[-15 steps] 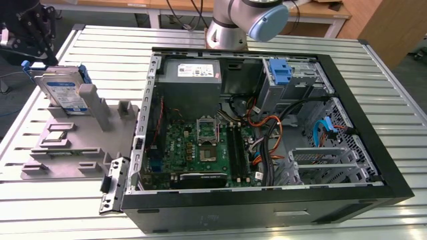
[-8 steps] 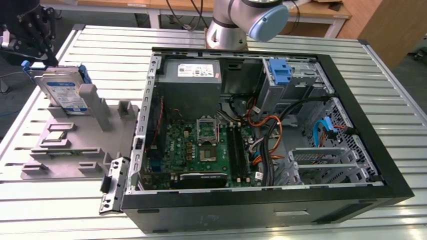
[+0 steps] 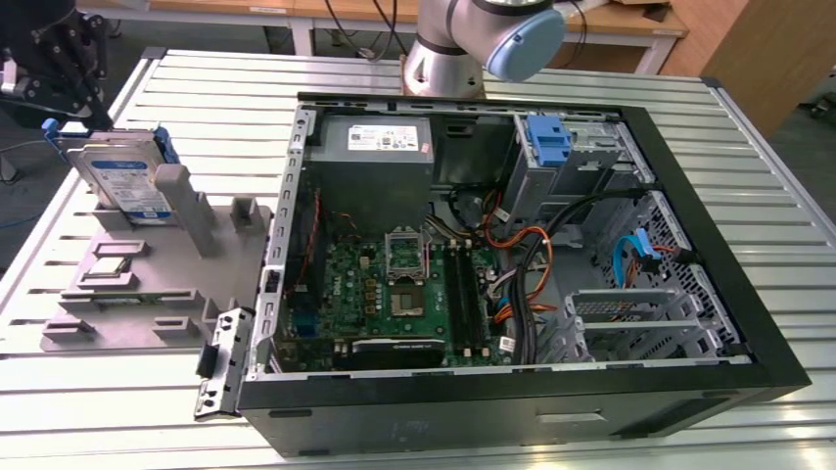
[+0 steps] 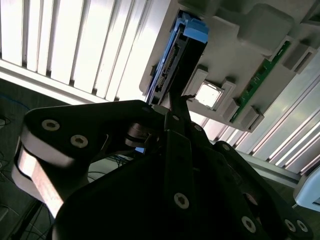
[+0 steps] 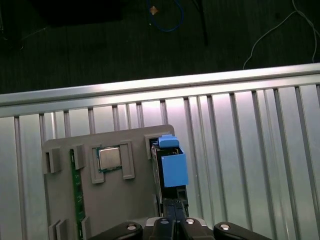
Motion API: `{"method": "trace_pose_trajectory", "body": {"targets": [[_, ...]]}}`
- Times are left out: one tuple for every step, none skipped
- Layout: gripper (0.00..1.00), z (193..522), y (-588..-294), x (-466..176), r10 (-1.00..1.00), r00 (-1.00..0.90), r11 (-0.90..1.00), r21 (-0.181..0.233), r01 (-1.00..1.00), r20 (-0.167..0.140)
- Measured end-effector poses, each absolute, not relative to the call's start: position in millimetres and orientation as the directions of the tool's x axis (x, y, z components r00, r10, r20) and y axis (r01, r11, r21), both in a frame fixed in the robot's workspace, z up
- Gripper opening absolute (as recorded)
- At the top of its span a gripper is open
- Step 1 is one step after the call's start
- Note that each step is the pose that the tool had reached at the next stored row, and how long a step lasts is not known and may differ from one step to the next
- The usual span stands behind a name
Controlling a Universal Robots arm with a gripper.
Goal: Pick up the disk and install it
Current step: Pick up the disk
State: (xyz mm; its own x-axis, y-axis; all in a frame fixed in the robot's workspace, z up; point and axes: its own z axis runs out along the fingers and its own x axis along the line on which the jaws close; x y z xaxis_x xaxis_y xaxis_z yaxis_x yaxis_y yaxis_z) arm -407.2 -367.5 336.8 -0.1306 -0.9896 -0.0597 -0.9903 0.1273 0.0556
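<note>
Here the gripper (image 5: 175,212) hangs right at the upper edge of the disk (image 5: 170,165) in the first wrist view (whether it is apart, together or clamped on the drive I cannot tell). The disk stands on edge in a slot of the grey holder (image 3: 131,294), far on the exterior view's left of the ribbed counter (image 3: 196,88). A processor chip (image 5: 109,158) lies in the holder beside it. The open computer case (image 3: 523,421) sits to the exterior view's right.
</note>
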Motion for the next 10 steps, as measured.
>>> {"method": "trace_pose_trajectory", "body": {"targets": [[0.11,336.7,-367.5,-407.3,-0.99,-0.131,0.127,0.056,-0.99,-0.06],[0.11,336.6,-367.5,-407.5,-0.99,-0.131,0.127,0.056,-0.99,-0.06],[0.11,336.5,-367.4,-407.7,-0.99,-0.131,0.127,0.056,-0.99,-0.06],[0.11,336.3,-367.4,-408.0,-0.99,-0.131,0.127,0.056,-0.99,-0.06],[0.11,336.1,-367.4,-408.3,-0.99,-0.131,0.127,0.056,-0.99,-0.06],[0.11,336.1,-367.4,-408.3,-0.99,-0.131,0.127,0.056,-0.99,-0.06],[0.11,336.1,-367.4,-408.3,-0.99,-0.131,0.127,0.056,-0.99,-0.06],[0.11,336.1,-367.4,-408.3,-0.99,-0.131,0.127,0.056,-0.99,-0.06],[0.11,336.0,-367.5,-408.3,-0.99,-0.131,0.127,0.056,-0.99,-0.06],[0.11,336.0,-367.4,-408.3,-0.99,-0.131,0.127,0.056,-0.99,-0.06]]}}
